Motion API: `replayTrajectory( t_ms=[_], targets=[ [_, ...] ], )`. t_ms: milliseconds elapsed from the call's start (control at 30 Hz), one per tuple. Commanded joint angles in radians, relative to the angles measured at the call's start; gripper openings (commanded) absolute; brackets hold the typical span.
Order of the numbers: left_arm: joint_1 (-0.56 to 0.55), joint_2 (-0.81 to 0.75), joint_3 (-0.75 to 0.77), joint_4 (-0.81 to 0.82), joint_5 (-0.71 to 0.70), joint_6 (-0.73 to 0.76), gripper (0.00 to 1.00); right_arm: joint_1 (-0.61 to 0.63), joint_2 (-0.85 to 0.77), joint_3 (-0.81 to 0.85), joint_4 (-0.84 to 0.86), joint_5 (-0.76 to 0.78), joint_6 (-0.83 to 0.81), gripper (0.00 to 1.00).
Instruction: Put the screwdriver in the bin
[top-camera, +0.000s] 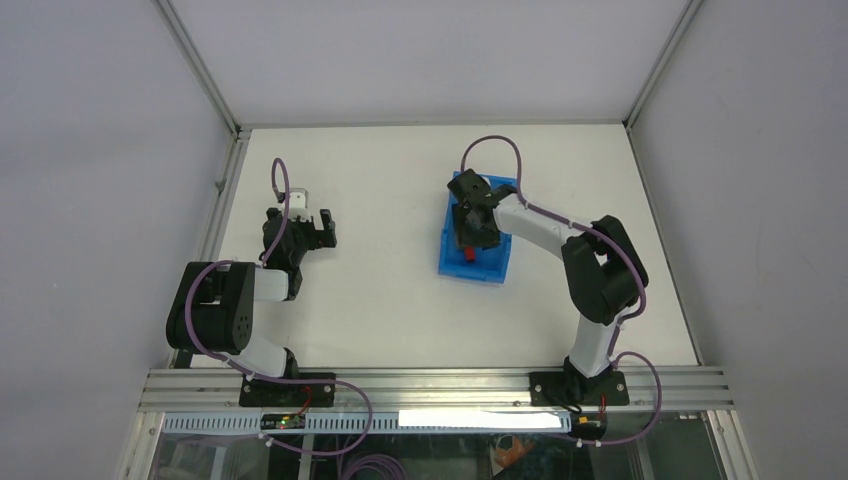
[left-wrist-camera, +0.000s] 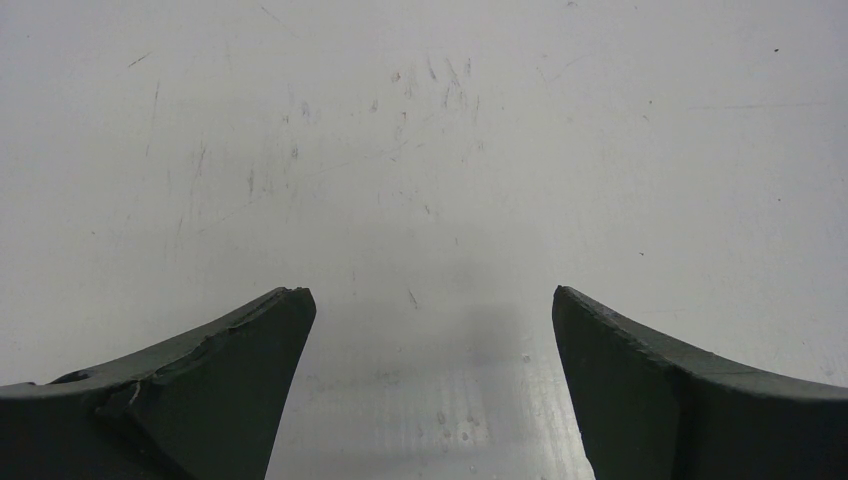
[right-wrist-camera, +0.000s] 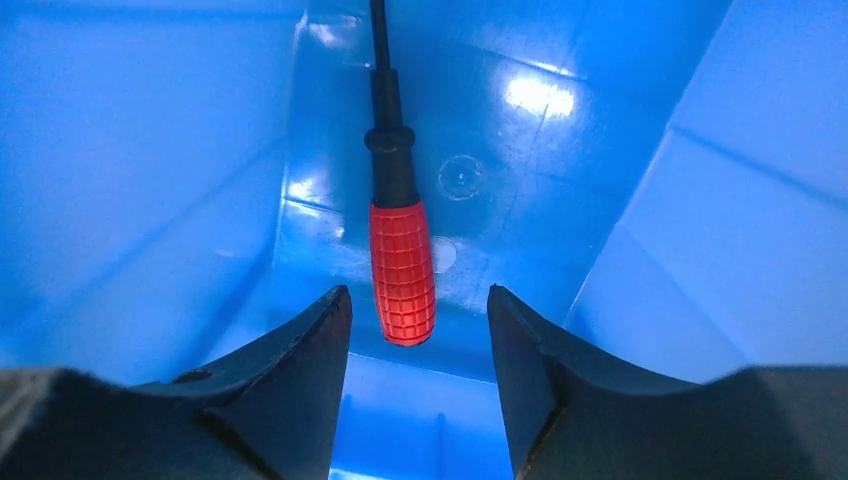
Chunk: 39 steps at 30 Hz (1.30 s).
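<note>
The blue bin (top-camera: 495, 268) sits mid-table with my right gripper (top-camera: 470, 240) hanging over it. In the right wrist view the screwdriver (right-wrist-camera: 402, 270) lies inside the bin (right-wrist-camera: 150, 200), red handle toward the camera and dark shaft pointing away. My right gripper (right-wrist-camera: 419, 305) is open; both fingers flank the handle's end with a gap on each side, touching nothing. From the top view only a bit of the screwdriver's red handle (top-camera: 468, 254) shows beside the gripper. My left gripper (top-camera: 310, 228) stands at the left of the table, open and empty (left-wrist-camera: 432, 295).
Bare white table surface (left-wrist-camera: 420, 150) lies under the left gripper. Grey enclosure walls and an aluminium frame (top-camera: 215, 215) ring the table. The bin's walls (right-wrist-camera: 720, 220) rise close on both sides of the right gripper.
</note>
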Motion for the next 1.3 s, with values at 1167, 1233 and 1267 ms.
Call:
replayTrajectory(
  t_ms=[1167, 1233, 1267],
  targets=[
    [-0.011, -0.029, -0.001, 0.028, 0.008, -0.018, 0.99, -0.813, -0.497, 0.199, -0.193, 0.002, -0.247, 0.99],
    [-0.012, -0.029, -0.001, 0.028, 0.008, -0.018, 0.99, -0.82, -0.506, 0.184, -0.164, -0.028, -0.243, 0.99],
    [-0.012, -0.029, -0.001, 0.028, 0.009, -0.018, 0.99, -0.821, -0.512, 0.176, -0.148, -0.031, -0.242, 0.99]
  ],
)
